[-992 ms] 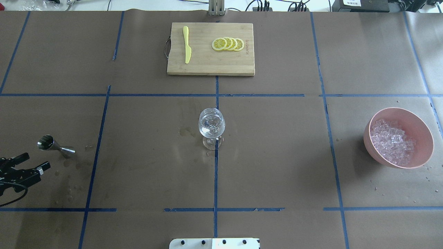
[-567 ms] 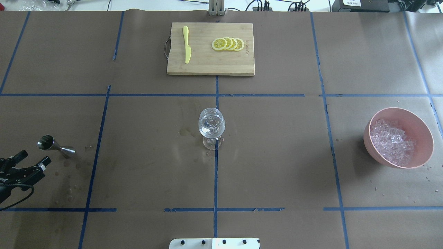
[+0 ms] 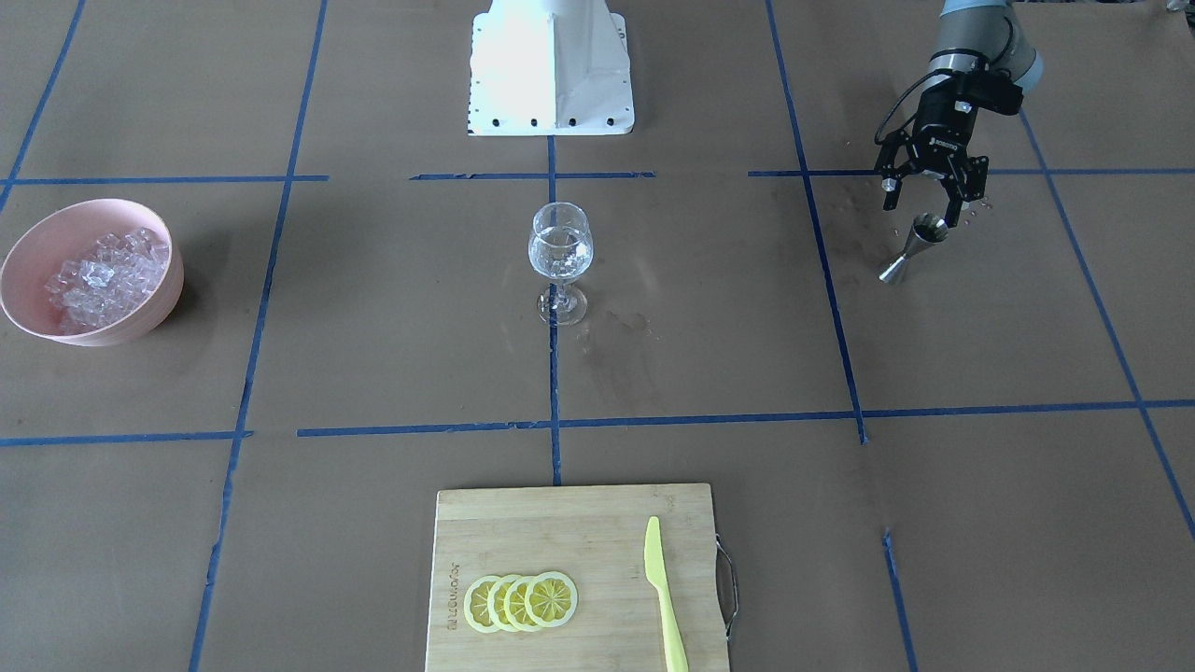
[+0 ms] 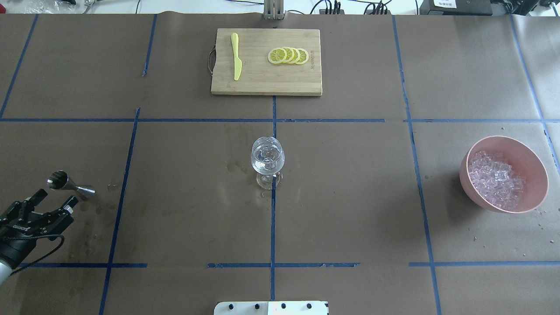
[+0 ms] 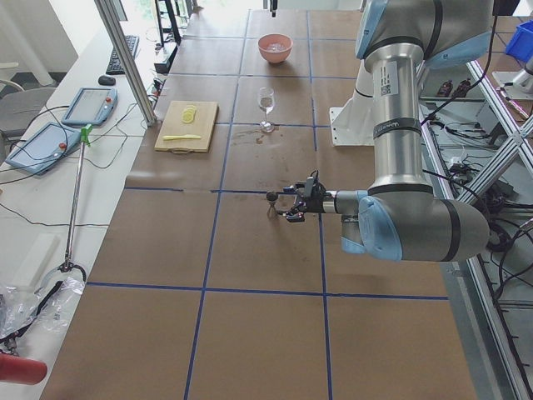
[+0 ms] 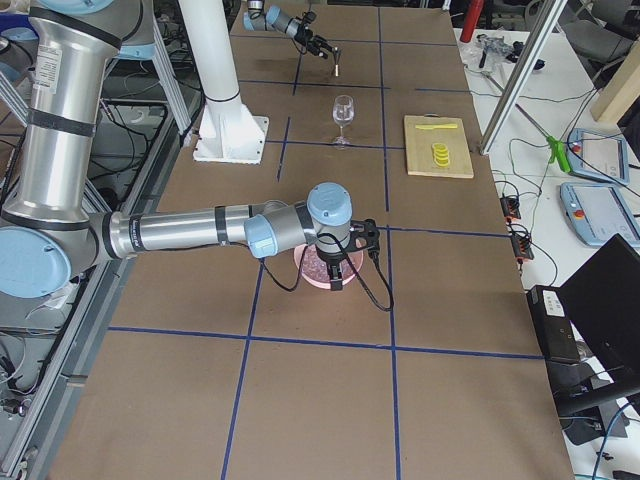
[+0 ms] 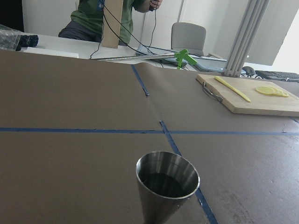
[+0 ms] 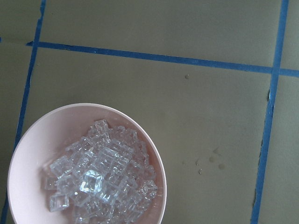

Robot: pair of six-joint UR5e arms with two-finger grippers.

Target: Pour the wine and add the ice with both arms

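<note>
While jaws gape, left arm [image 5: 398, 158] low, level

Clear wine [image 3: 560, 261] sits shallow in the upright stemmed glass [image 3: 560, 219] at the table's centre; glassy ice cubes [image 4: 496, 180] lie heaped in the pink bowl [image 4: 531, 162] on the robot's right. The left arm [image 5: 400, 167] holds the left gripper [image 4: 57, 197] spread beside a steel jigger [image 4: 59, 180], while the right arm [image 6: 180, 232] hovers beside the bowl.
</note>
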